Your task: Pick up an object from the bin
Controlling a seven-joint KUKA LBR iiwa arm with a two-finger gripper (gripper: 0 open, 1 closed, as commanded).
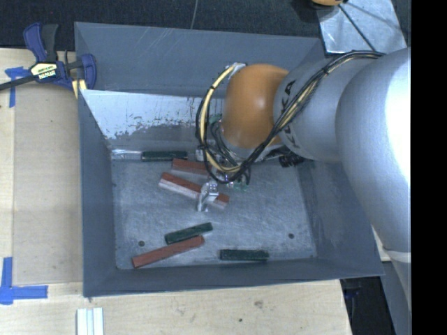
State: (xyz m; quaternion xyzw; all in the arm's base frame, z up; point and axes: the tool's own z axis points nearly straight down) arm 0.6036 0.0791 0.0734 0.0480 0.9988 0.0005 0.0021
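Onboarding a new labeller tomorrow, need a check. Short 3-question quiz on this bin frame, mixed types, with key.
1. Count: how many dark green bars lie in the bin?
2. Multiple choice: the gripper is over which thing?
A) a yellow ball in the left corner
B) reddish-brown bars near the bin's middle
C) a blue cup by the far wall
3. True or false: every bar in the bin is dark green.

Key: 1. three; 2. B; 3. false, several are reddish-brown.
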